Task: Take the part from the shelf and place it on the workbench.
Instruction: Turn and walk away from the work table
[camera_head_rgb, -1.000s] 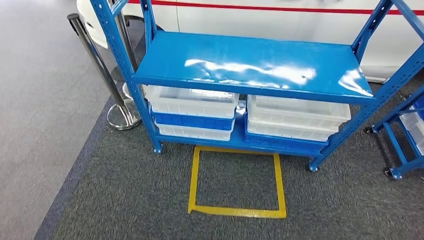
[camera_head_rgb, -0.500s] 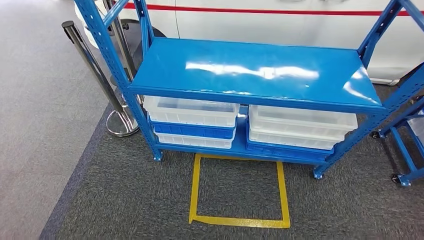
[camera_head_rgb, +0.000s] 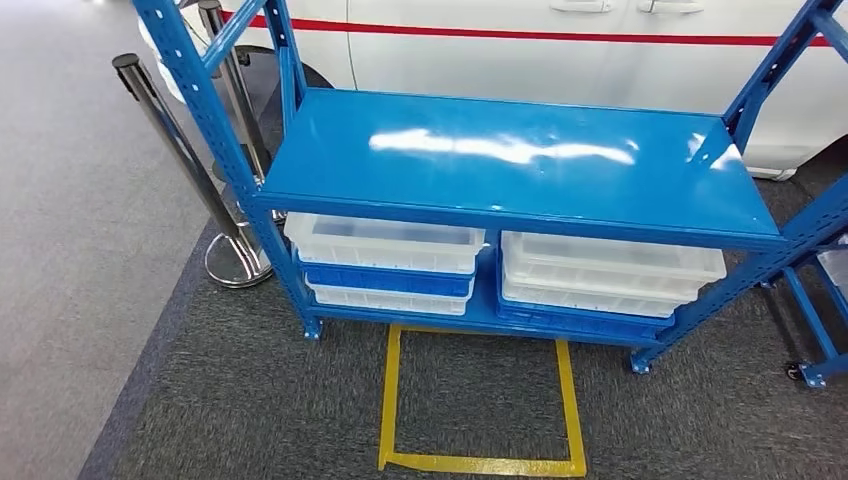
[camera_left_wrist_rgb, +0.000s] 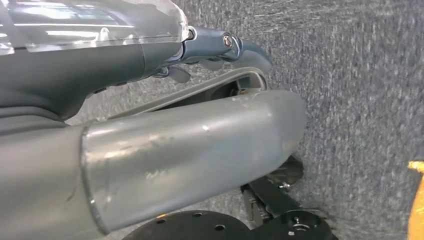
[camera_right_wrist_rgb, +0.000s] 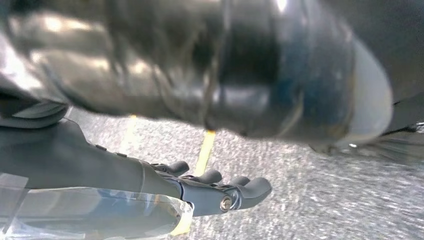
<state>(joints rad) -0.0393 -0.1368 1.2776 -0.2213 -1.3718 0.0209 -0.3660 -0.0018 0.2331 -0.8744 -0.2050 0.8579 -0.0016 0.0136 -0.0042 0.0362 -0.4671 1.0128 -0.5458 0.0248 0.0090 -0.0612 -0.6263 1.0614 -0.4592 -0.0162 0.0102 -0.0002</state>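
Shelving (camera_head_rgb: 520, 160) in blue steel faces us beyond a yellow floor square (camera_head_rgb: 480, 400), its upper deck bare, with white and blue plastic bins (camera_head_rgb: 385, 260) stacked below; the part may lie inside one, though we cannot tell. Unseen, its weight, stiffness, grip point, heading and long axis remain beyond our judging. Our left hand (camera_left_wrist_rgb: 220, 50) and right hand (camera_right_wrist_rgb: 215, 190) hang over carpet, fingers loosely spread, holding nothing.
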